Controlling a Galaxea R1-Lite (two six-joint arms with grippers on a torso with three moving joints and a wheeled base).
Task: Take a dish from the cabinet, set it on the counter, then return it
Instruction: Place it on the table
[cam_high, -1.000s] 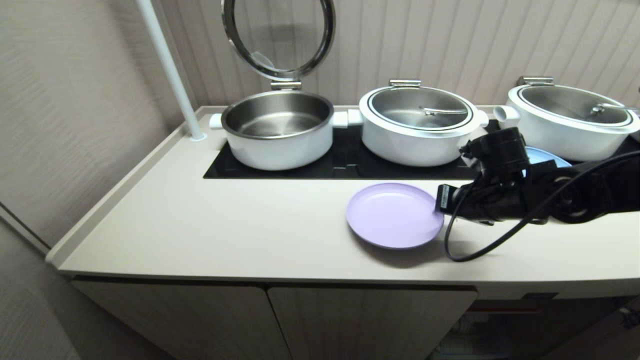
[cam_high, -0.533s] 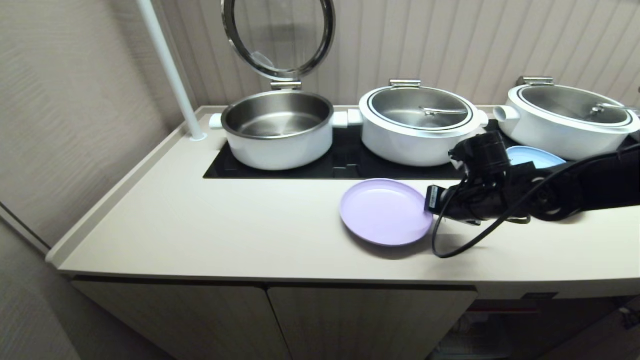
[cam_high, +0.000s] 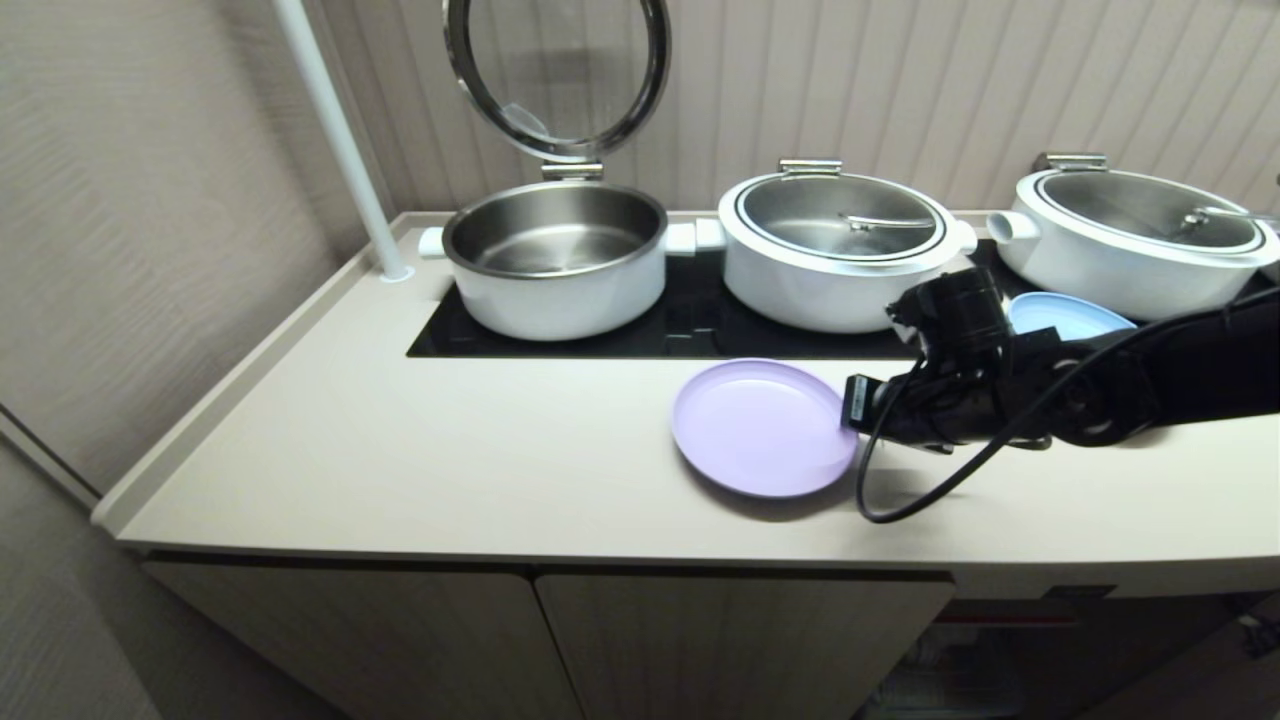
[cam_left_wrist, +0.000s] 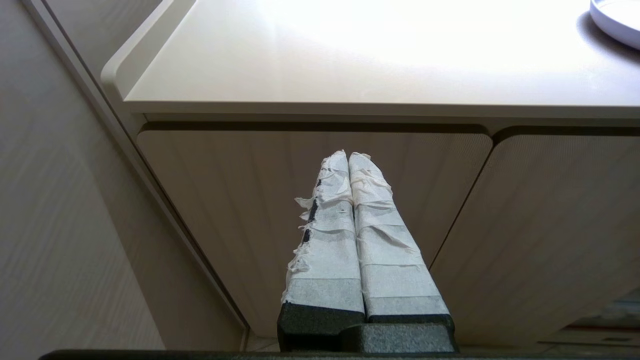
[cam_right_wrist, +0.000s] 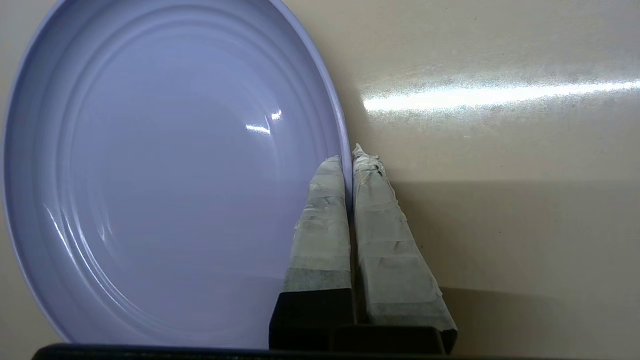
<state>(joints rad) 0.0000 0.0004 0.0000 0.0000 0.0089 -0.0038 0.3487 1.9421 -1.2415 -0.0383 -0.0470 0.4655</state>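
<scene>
**Lavender plate held by its rim at the cream surface**

Ribbed beige wall panels back a long cream-beige surface (cam_high: 450, 450) with an inset black glass cooktop (cam_high: 690, 330) carrying three white pots. I am running the right arm, which reaches in from the right. Its right claw (cam_right_wrist: 352, 162) is closed on the rim of the round lavender plastic plate (cam_high: 760, 428), one taped finger inside the rim and one outside, an edge pinch that suits so shallow a dish. The plate is low, at the surface in front of the cooktop; I cannot tell whether it touches. A light-blue plate (cam_high: 1070, 315) lies behind the arm. My left claw (cam_left_wrist: 349, 157) is parked with its fingers pressed together, empty, facing the pale ribbed cabinet doors (cam_left_wrist: 310, 210) below. I judge setting down is underway.
</scene>
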